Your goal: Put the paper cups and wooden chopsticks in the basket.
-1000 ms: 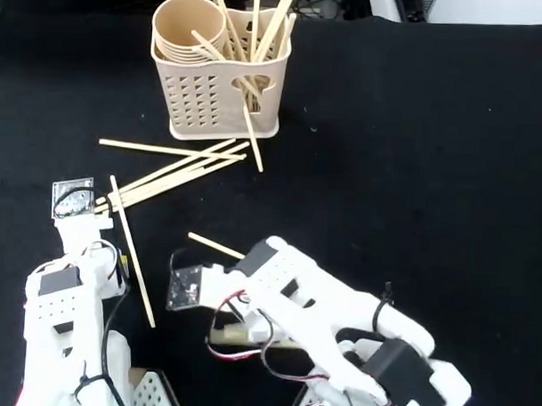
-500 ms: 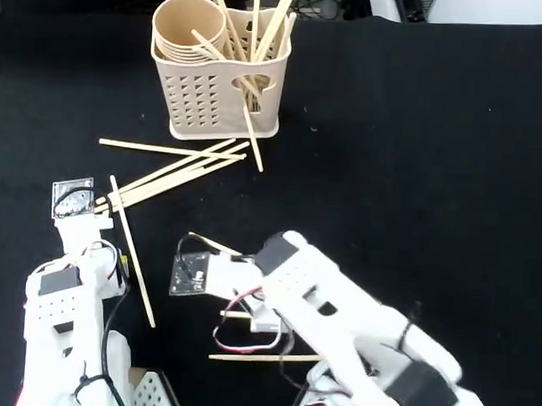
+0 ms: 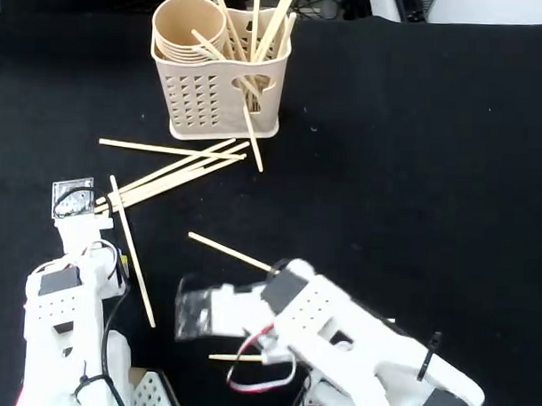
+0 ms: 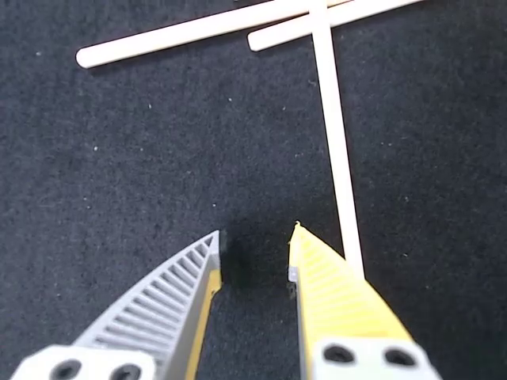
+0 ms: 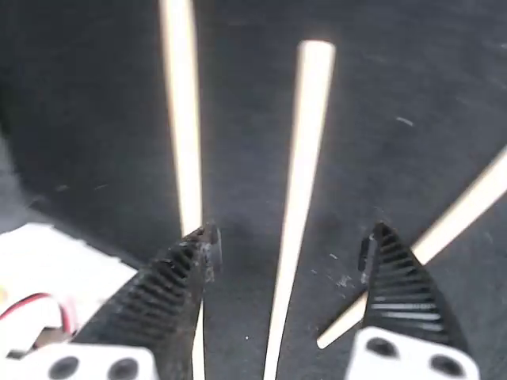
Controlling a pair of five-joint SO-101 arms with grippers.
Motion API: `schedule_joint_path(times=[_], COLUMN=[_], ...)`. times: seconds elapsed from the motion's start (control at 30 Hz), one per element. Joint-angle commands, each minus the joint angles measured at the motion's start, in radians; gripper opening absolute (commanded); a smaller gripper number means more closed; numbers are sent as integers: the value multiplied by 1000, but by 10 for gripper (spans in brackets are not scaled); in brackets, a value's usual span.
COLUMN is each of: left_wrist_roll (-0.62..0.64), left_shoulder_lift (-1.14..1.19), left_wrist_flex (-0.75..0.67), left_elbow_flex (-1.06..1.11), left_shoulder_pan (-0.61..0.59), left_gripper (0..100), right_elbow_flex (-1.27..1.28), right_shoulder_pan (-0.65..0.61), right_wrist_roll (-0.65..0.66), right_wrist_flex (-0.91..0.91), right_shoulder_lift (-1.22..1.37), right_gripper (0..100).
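While left gripper (image 4: 257,231) gapes beside a chopstick (image 4: 335,158) | right gripper (image 5: 293,231) open, apparently straddling second chopstick (image 5: 309,119)

- right gripper (image 3: 196,312) has risen slightly and opened, now blurred with motion
- right arm (image 3: 338,334) sits higher
- loose chopstick (image 3: 229,252) is now uncovered along most of its length
- short chopstick (image 3: 234,357) under the arm has shifted slightly nearer
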Motion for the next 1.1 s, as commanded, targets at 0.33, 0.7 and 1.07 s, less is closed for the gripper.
schedule_joint_path(times=[0.33,0.7,1.07], left_wrist_roll=[-6,-6,-6], left_shoulder_lift=[-18,-18,-18], left_wrist_flex=[-17,-17,-17], left_elbow_flex=[-5,-5,-4], left_shoulder_pan=[8,8,8], left_gripper=[155,155,155], right_elbow_flex=[96,110,81], right_shoulder_pan=[-172,-249,64], right_wrist_roll=[3,-72,-15], right_wrist_flex=[-129,-153,-150], right_shoulder_lift=[-12,-10,71], right_gripper=[301,299,301])
